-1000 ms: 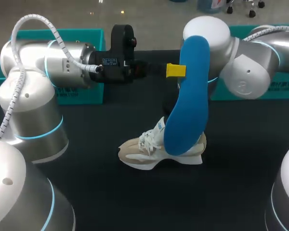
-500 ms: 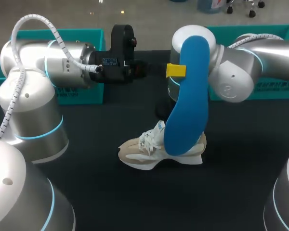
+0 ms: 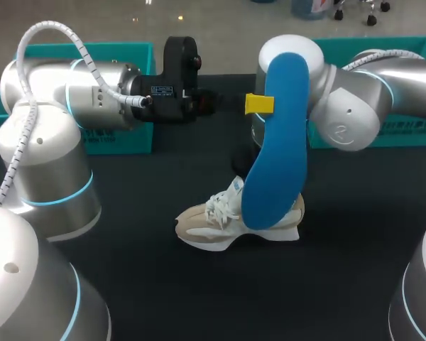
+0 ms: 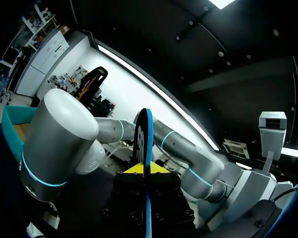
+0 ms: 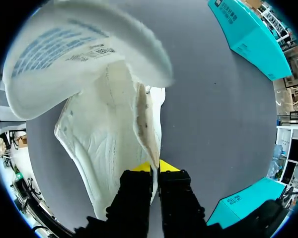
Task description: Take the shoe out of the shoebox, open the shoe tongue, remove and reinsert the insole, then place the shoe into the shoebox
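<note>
Pincer on my left arm [image 3: 261,104] is clamped narrow on the upper end of the blue insole [image 3: 273,163], thin foam between the yellow tips. The insole hangs below it, lower end down at the heel of the shoe [image 3: 213,226]. I cannot tell whether that end sits inside the opening or just in front of it. Holding it by the top lets the sole hang long-ways over the opening, which suits the remove-and-reinsert step, by my reading. Right pincer [image 5: 155,166] is closed on a thin edge of the shoe's collar. The tongue [image 5: 84,59] is folded open ahead of it and the pale interior is exposed beside the fingers, probably to pin the shoe to the tabletop [image 3: 128,213] and keep the mouth wide. Left arm pose: forearm level, wrist turned sideways, pincer pointing across toward my right arm. Right arm pose: elbow bent, wrist dropping behind the insole toward the shoe. Left teal box [image 3: 121,135] and right teal box [image 3: 412,131] sit well apart from both pincers; which one is the shoebox I cannot tell.
</note>
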### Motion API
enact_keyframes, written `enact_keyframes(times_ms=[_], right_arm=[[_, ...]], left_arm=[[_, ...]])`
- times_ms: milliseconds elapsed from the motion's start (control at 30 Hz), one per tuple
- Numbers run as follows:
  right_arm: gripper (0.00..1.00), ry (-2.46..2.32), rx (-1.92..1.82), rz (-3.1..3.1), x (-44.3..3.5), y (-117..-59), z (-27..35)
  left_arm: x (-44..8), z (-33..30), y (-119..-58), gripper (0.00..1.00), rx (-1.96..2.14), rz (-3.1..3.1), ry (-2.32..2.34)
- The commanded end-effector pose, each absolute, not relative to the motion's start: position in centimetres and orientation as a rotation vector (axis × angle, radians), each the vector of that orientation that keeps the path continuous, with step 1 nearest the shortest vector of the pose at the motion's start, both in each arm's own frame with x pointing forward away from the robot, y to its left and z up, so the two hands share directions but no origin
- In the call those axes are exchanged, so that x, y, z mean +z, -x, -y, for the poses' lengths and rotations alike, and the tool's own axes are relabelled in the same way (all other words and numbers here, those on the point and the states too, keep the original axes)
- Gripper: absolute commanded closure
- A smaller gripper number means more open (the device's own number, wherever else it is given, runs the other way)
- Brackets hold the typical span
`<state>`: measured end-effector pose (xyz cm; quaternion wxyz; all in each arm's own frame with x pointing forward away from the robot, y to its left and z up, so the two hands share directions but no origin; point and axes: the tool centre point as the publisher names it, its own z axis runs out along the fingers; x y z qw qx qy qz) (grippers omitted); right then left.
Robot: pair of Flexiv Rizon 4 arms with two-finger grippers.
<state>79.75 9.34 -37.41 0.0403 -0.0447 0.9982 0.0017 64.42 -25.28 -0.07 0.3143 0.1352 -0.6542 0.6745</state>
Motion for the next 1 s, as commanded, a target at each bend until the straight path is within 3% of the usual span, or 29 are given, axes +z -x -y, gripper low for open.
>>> enact_keyframes(times_ms=[33, 767, 1000], right_arm=[[1.00, 0.137, 0.005, -3.055, -37.4, -79.7, -9.2], [1.00, -1.184, 0.258, -3.097, -31.8, -78.9, -10.9], [1.00, -1.111, 0.345, -3.059, -31.0, -79.0, -11.6]], left_arm=[[-0.1, 25.4, -64.4, 1.00, 1.779, 1.725, -0.358], [-0.1, 25.4, -64.4, 1.00, 1.779, 1.725, -0.358], [-0.1, 25.4, -64.4, 1.00, 1.779, 1.725, -0.358]])
